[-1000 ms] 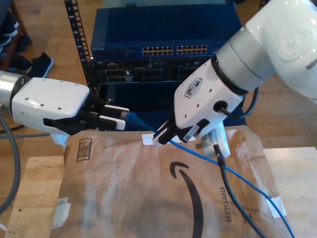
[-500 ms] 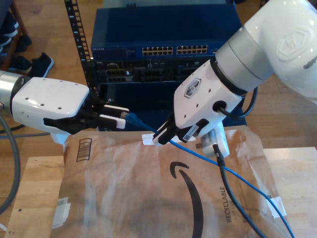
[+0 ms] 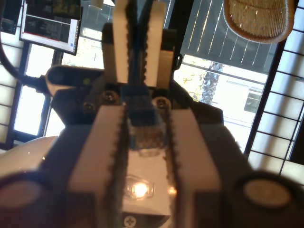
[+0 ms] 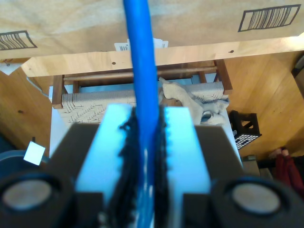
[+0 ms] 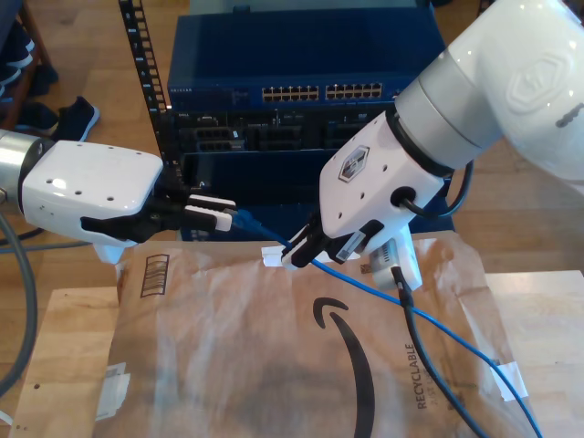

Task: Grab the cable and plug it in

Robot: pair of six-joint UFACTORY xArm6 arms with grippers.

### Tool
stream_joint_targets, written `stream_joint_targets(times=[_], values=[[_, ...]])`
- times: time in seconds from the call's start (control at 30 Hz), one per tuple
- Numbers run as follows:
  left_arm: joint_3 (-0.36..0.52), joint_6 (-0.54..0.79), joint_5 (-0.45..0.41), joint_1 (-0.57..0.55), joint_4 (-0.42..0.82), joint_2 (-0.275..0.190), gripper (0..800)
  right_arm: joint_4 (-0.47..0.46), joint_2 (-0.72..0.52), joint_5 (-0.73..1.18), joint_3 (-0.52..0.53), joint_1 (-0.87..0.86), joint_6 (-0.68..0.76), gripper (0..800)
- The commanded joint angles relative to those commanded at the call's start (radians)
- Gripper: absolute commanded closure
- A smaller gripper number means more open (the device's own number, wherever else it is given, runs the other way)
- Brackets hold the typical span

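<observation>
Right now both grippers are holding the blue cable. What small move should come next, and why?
Probably raise my first gripper a little and point it at the switch's port row. It is shut on the cable's plug, which sits below and in front of those ports. My second gripper is shut on the cable further back, so it should follow to keep slack.

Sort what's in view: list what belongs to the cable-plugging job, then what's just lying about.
Belongs to the job:
- cable, with its plug
- my first gripper, shut on the plug
- my second gripper, shut on the cable
- blue rack unit with ports

Just lying about:
- brown paper mailer
- white tape scrap
- shoes on the floor
- wooden table
</observation>
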Motion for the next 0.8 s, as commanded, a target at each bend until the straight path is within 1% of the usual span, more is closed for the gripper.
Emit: stream_joint_targets(times=[0.03, 0.07, 0.13, 0.17, 0.27, 0.37, 0.4, 0.43, 0.47, 0.57, 0.6, 0.63, 0.73, 0.8], values=[[0.014, 0.0, -0.005, 0.0, 0.0, 0.0, 779, 0.0, 0.0, -0.002, 0.0, 0.0, -0.008, 725], [0.017, -0.002, -0.005, 0.0, 0.0, 0.0, 785, 0.002, 0.0, -0.002, 0.0, 0.0, -0.015, 624], [0.017, -0.008, -0.005, 0.0, 0.0, 0.0, 795, 0.015, 0.006, -0.002, -0.002, 0.0, -0.041, 322], [0.017, -0.008, -0.005, 0.0, 0.0, 0.002, 795, 0.018, 0.006, -0.002, -0.002, 0.0, -0.064, 196], [0.012, -0.015, 0.006, 0.0, 0.0, 0.003, 795, 0.018, -0.008, -0.02, -0.008, -0.006, -0.112, 141], [0.006, -0.055, 0.009, 0.0, -0.002, 0.008, 795, 0.014, -0.018, -0.049, -0.034, -0.006, -0.129, 124], [0.005, -0.068, 0.009, 0.0, -0.002, 0.008, 795, 0.012, -0.035, -0.071, -0.035, -0.006, -0.149, 105], [0.005, -0.087, 0.014, 0.002, -0.003, 0.011, 795, 0.011, -0.055, -0.104, -0.032, -0.005, -0.173, 103], [-0.002, -0.121, 0.029, 0.003, -0.003, 0.023, 795, 0.006, -0.078, -0.152, -0.025, -0.003, -0.193, 99], [-0.054, -0.21, 0.109, 0.049, -0.003, 0.117, 795, 0.0, -0.163, -0.308, 0.032, 0.005, -0.261, 92], [-0.064, -0.221, 0.132, 0.071, -0.008, 0.147, 797, -0.002, -0.186, -0.361, 0.054, 0.015, -0.284, 92], [-0.069, -0.222, 0.158, 0.078, -0.018, 0.167, 795, -0.003, -0.198, -0.41, 0.074, 0.038, -0.304, 91], [-0.084, -0.226, 0.206, 0.08, -0.072, 0.193, 797, -0.011, -0.226, -0.54, 0.14, 0.11, -0.344, 89], [-0.084, -0.244, 0.235, 0.08, -0.097, 0.215, 795, -0.038, -0.249, -0.637, 0.178, 0.146, -0.356, 89]])
